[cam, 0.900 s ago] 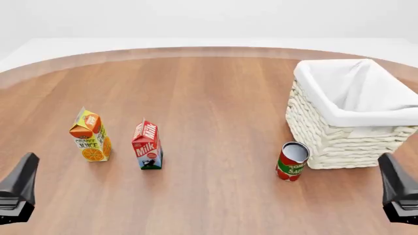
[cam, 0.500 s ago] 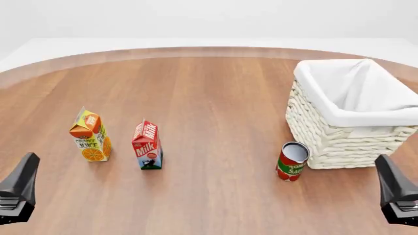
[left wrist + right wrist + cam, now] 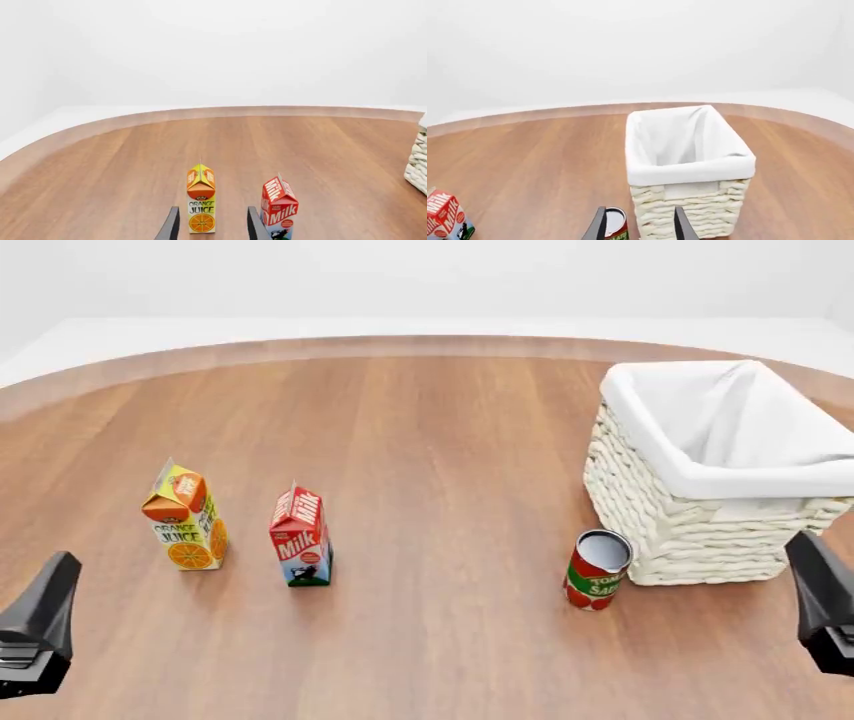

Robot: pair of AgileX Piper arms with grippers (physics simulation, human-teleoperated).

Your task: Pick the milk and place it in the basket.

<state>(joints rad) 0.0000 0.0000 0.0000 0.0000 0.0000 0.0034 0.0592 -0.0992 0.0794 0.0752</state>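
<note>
The left gripper (image 3: 38,635) at seven o'clock and right gripper (image 3: 825,615) at five hung released, holding nothing. The milk (image 3: 300,536) stood upright at nine o'clock beside the juice carton (image 3: 184,516). The basket (image 3: 694,530) sat at two o'clock, the can (image 3: 597,570) at its near corner.

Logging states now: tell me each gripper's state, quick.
Left gripper: open, holding nothing.
Right gripper: open, holding nothing.

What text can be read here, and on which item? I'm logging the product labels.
"Milk": on the red-topped gable milk carton, on its roof and its front.
"ORANGE JUICE": on the orange-yellow juice carton.
Red tomato-sauce can: lettering cut off, unreadable.
Small print on both cartons: too small.
</note>
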